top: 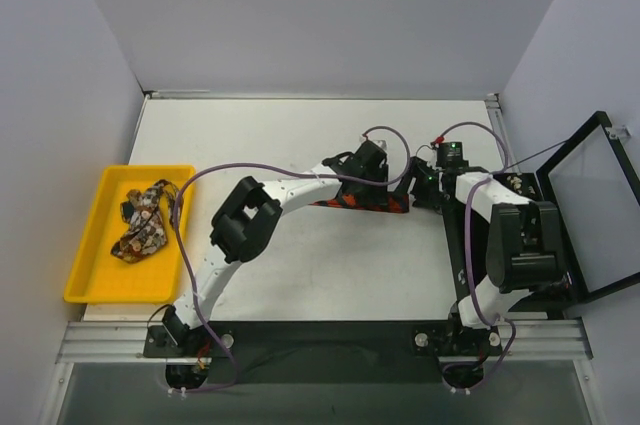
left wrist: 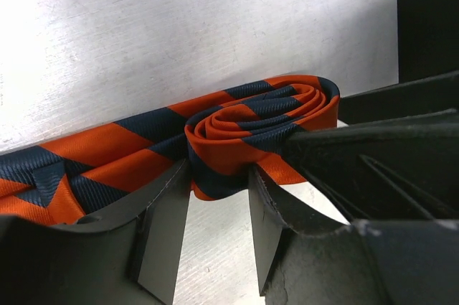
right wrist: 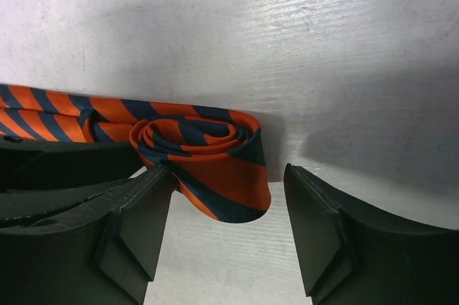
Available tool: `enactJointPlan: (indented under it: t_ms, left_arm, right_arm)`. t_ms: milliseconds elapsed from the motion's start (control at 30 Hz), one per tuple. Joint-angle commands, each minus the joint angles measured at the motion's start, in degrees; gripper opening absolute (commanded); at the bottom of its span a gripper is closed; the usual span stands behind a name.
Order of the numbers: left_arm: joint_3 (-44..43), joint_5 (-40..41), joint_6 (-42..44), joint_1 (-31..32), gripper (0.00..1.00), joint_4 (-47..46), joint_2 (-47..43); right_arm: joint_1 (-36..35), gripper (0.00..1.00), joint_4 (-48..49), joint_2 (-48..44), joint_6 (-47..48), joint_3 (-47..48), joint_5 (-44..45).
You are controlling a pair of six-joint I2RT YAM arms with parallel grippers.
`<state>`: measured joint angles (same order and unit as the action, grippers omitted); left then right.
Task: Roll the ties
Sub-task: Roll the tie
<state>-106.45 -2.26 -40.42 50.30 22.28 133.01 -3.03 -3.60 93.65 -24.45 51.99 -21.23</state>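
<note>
2 arms are reaching in from the near edge and meeting well to the right of the yellow tray [top: 88,291], both wrists tipping down over the table [top: 280,135]. The left arm is stretching out long, its elbow bending on the tray's side. The right arm is folding back sharply at its elbow, far from the tray. The left gripper [left wrist: 217,174] is standing partly closed, its 2 fingers [left wrist: 161,226] pinching the lower edge of the rolled end of the striped tie [left wrist: 251,122]. The right gripper [right wrist: 228,176] is gaping wider and gripping nothing: 1 finger [right wrist: 143,201] is touching the roll and the other is sitting apart from it. The striped tie is lying with its long axis running straight away from the tray, its flat length pointing toward the tray and the spiral sitting at the far end. Patterned ties [top: 143,223] are lying bundled inside the tray.
</note>
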Motion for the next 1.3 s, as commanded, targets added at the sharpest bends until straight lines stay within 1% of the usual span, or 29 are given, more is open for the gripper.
enactJointPlan:
  t_ms: [0, 33, 167, 300, 467, 633, 700, 733, 767, 833, 867, 933, 967, 1033, 1067, 1100, 1133, 1167, 1233, 1267]
  left_arm:
    - [-0.3, -1.2, -1.5, -1.0, 0.48, -1.5, 0.2]
    - [-0.2, -1.5, -1.6, -1.3, 0.48, -1.6, 0.2]
    - [0.0, -2.6, -2.2, -1.4, 0.48, -1.6, 0.1]
    - [0.5, -4.2, -3.1, -1.9, 0.48, -2.0, 0.2]
    - [1.0, -4.9, -3.5, -2.2, 0.47, -2.2, 0.0]
    - [1.3, -5.8, -4.0, -2.7, 0.47, -2.2, 0.1]
    - [1.4, -6.4, -4.3, -2.8, 0.47, -2.2, 0.5]
    - [1.5, -6.5, -4.4, -2.9, 0.47, -2.2, 0.7]
    - [1.5, -6.6, -4.4, -2.9, 0.47, -2.2, 0.7]
    - [1.6, -7.0, -4.6, -3.0, 0.47, -2.2, 0.7]
    - [1.7, -7.2, -4.6, -3.0, 0.47, -2.2, 0.4]
    - [1.9, -7.8, -4.6, -3.0, 0.48, -2.2, -0.4]
    - [2.1, -7.8, -4.5, -3.1, 0.48, -2.2, -1.5]
    - [3.4, -7.5, -3.9, -3.2, 0.52, -2.2, -3.1]
    - [4.0, -7.4, -3.7, -3.7, 0.54, -2.2, -5.3]
    - [5.8, -7.4, -3.5, -4.1, 0.55, -2.2, -6.4]
    - [6.9, -7.3, -3.4, -4.5, 0.57, -2.2, -7.7]
    - [8.2, -6.7, -3.3, -5.8, 0.58, -2.2, -10.6]
    - [12.8, -5.4, -2.6, -7.4, 0.60, -2.3, -15.7]
    - [14.6, -3.3, -1.4, -9.4, 0.60, -2.2, -17.4]
  right_arm:
    - [0.2, 0.63, 1.6, 0.9, 0.8, -0.7, -2.4]
    - [0.3, 0.63, 1.9, 0.9, 1.0, -0.8, -3.0]
    - [0.3, 0.55, 3.1, 1.4, 1.9, -1.3, -4.0]
    - [0.3, 0.55, 3.1, 2.1, 2.6, -1.9, -5.1]
    - [0.4, 0.58, 8.6, 2.9, 1.5, -3.6, -7.6]
    - [0.8, 0.58, 10.5, 4.2, 0.7, -4.1, -9.5]
    - [1.2, 0.57, 11.1, 4.6, 0.9, -4.3, -9.8]
    - [1.4, 0.53, 11.4, 4.6, 1.0, -4.5, -10.1]
    - [1.4, 0.45, 11.8, 4.7, 1.2, -4.7, -10.2]
    - [1.4, 0.35, 11.8, 4.7, 1.9, -4.7, -10.2]
    - [1.5, 0.27, 11.6, 4.7, 1.9, -4.6, -10.4]
    - [1.5, 0.20, 10.9, 4.7, 2.3, -3.8, -10.7]
    - [1.4, 0.11, 9.2, 4.7, 2.8, -3.2, -10.6]
    - [1.4, 0.03, 7.1, 4.5, 3.7, -1.4, -9.8]
    - [1.3, 0.00, 4.5, 4.3, 5.4, -0.6, -8.5]
    - [1.1, 0.00, 3.7, 4.1, 6.4, 1.1, -7.3]
    - [0.8, 0.00, 0.9, 4.1, 7.3, 1.9, -6.1]
    - [0.8, 0.00, -2.2, 3.9, 9.0, 2.8, -4.6]
    - [0.4, 0.00, -5.2, 4.1, 10.4, 5.8, -2.9]
    - [0.0, 0.00, -8.9, 4.3, 11.2, 7.1, 0.3]
